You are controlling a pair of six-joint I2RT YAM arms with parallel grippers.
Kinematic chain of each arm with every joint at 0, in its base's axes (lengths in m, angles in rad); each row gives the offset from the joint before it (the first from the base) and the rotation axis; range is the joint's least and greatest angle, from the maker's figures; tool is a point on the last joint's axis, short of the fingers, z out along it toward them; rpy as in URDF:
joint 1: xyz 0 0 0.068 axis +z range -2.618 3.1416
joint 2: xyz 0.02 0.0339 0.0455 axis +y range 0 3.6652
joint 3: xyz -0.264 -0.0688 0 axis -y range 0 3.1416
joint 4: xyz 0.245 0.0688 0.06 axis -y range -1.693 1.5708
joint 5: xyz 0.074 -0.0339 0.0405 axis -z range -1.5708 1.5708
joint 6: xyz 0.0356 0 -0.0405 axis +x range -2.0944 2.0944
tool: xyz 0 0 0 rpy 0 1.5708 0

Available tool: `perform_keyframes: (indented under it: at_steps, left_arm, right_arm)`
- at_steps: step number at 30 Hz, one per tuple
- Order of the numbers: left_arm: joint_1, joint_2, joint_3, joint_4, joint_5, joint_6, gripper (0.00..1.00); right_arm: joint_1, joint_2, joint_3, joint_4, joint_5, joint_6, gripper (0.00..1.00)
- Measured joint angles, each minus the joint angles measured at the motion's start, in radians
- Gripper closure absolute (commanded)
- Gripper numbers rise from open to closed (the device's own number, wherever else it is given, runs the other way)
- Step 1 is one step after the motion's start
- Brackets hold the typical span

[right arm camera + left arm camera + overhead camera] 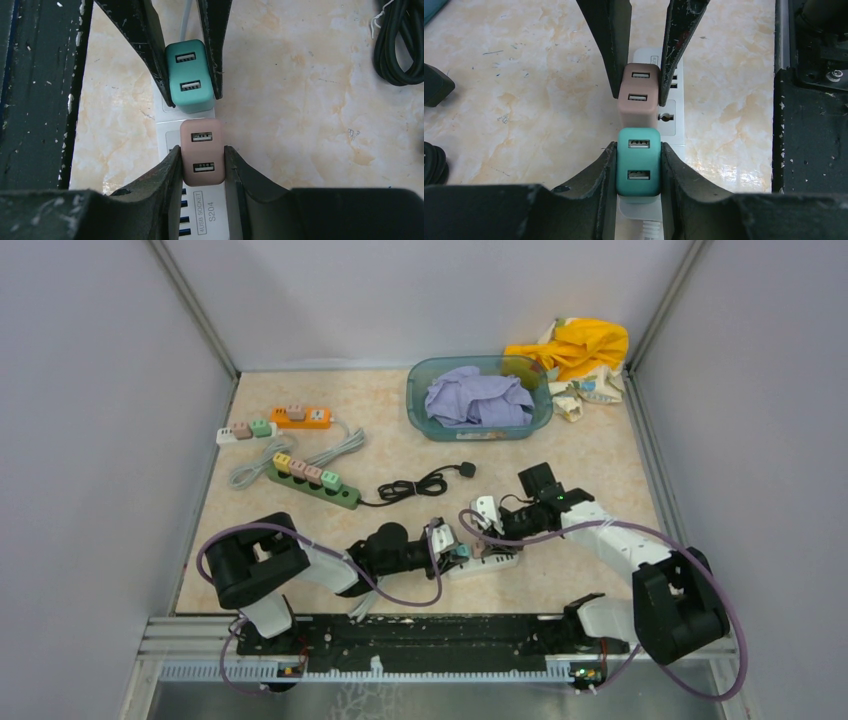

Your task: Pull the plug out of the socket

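A white power strip [497,563] lies near the front middle of the table, with a teal plug [462,551] in it and a pink plug [479,549] held above it. In the left wrist view my left gripper [638,146] is shut on the teal plug [638,160], one finger pressed on each side; the pink plug [638,95] is just beyond it, above the strip [672,122]. In the right wrist view my right gripper [202,149] is shut on the pink plug [202,150], with the teal plug [188,75] beyond it. Only the teal plug looks seated in the strip [205,212].
A green power strip [312,483], an orange one [300,418] and a small white one [240,431] lie at the back left. A coiled black cable [420,484] lies mid-table. A teal basin [415,400] with purple cloth and a yellow cloth [575,345] sit at the back right.
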Motion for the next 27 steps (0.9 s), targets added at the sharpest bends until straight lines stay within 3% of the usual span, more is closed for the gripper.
perform_keyframes:
  at_steps: [8,17,27]
  left_arm:
    - [0.0,0.0,0.0,-0.003,0.004,0.0,1.0]
    - [0.0,0.0,0.0,-0.003,0.009,-0.002,1.0]
    - [0.0,0.008,0.01,-0.005,0.011,-0.002,1.0]
  right_arm:
    - [0.035,-0.001,0.0,-0.031,-0.003,-0.082,1.0]
    - [0.023,-0.001,0.001,0.005,0.012,0.011,1.0]
    - [0.006,-0.013,-0.001,-0.055,-0.027,-0.102,1.0]
